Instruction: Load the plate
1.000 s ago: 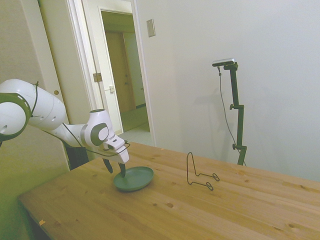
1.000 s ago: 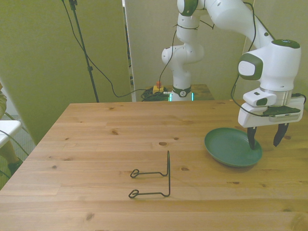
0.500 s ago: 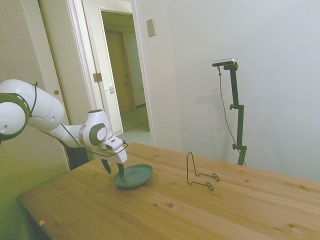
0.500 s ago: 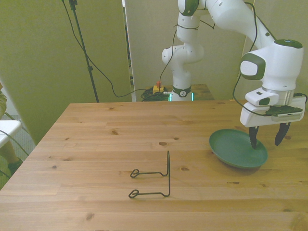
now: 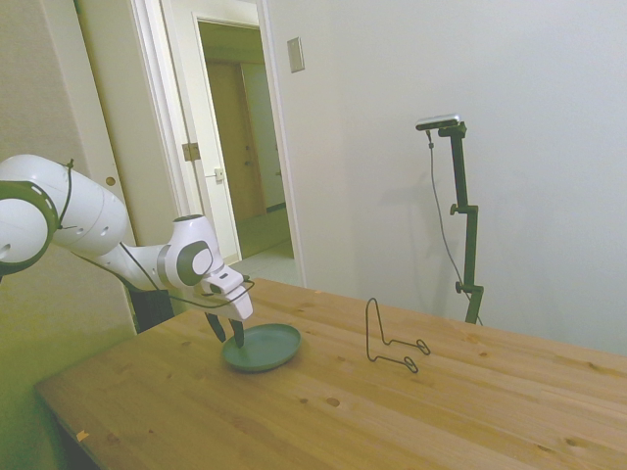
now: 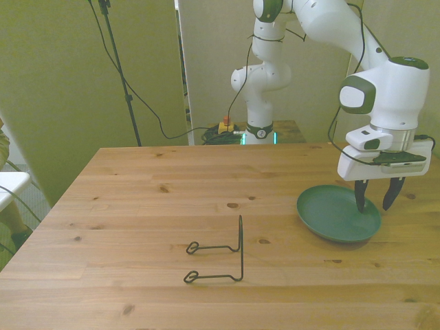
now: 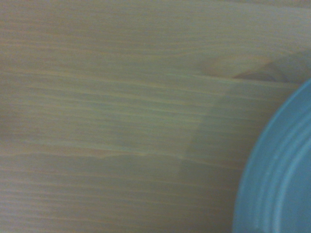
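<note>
The dull teal-green plate (image 6: 331,213) (image 5: 266,347) lies flat on the wooden table (image 6: 172,206), at the front view's right. My gripper (image 6: 372,204) (image 5: 227,333) points down over the plate's rim on the side toward the front view's right. One finger (image 6: 359,201) stands inside the plate and the other just outside the rim. The fingers are still open, with a gap wider than the rim. The wrist view shows a blurred arc of the plate (image 7: 282,170) beside bare wood.
A thin black wire rack (image 6: 241,240) (image 5: 369,328) stands near the table's middle, with one upright loop and two feet along the wood. An open doorway (image 5: 235,147) lies behind the arm in the side view.
The two fingers have drawn closer together around the plate's rim. The plate slid slightly toward the front view's right a moment ago and now lies still.
</note>
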